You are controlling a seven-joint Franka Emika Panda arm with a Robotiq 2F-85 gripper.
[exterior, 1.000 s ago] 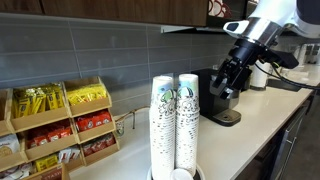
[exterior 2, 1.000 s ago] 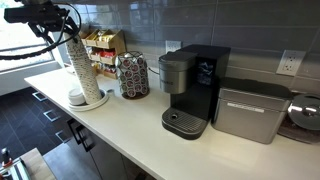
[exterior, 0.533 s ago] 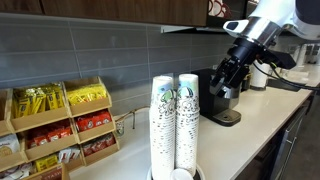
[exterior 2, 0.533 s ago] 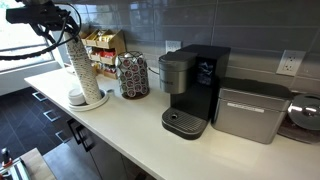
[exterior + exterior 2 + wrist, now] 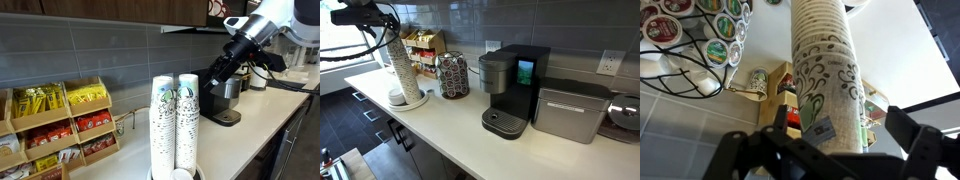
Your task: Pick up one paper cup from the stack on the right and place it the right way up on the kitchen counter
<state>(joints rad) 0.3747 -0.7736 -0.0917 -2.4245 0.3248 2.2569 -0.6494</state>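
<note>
Gripper: we see the gripper [image 5: 217,72] up in the air above the bench [image 5: 250,125]. It is wide open and it holds nothing.
Fingers: in the wrist view the two dark fingers [image 5: 737,152] sit low in the picture, one on each side and far apart. They look blurry.
Arm: the arm [image 5: 360,14] comes in high at the left end of the bench, with black cables hanging from it.
Stack: the stack [image 5: 188,115] is a tall tower of white cups with green and dark print. It stands upright at one end of the bench. It is the right one of two towers.
Second stack: the second stack [image 5: 161,120] stands just beside it on the left. The two look almost the same.
Wrist view: a tower of cups fills the middle, further off than the fingers. We cannot tell which of the two it is. The gripper does not touch it.
Round tray: the towers stand on a round tray [image 5: 417,101] on the bench.
Pod holder: a pod holder [image 5: 452,75] full of small round pods is just right of the tray.
Coffee machine: a black coffee machine [image 5: 515,90] is further right.
Silver box: a silver box [image 5: 570,110] sits beside the coffee machine.
Snack racks: wooden snack racks [image 5: 60,125] with yellow and red packs stand by the grey tiled wall [image 5: 570,30].
</note>
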